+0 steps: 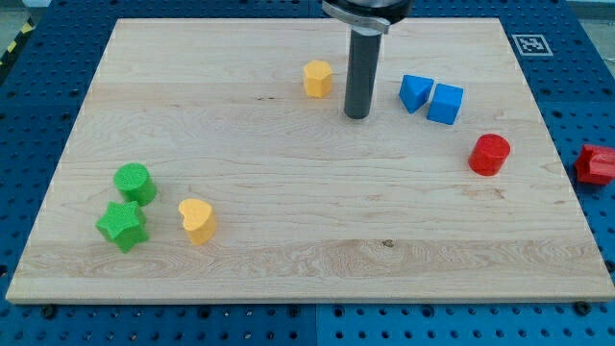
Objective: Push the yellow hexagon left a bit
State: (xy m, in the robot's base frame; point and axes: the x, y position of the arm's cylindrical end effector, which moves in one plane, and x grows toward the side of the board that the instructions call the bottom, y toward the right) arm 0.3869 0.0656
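Note:
The yellow hexagon lies on the wooden board near the view's top, about midway across. My tip is down on the board just to the right of the hexagon and slightly below it, with a small gap between them. The dark rod rises from the tip to the view's top edge.
A blue triangular block and a blue cube sit right of the tip. A red cylinder is further right; a red block lies off the board. A green cylinder, green star and yellow heart sit at lower left.

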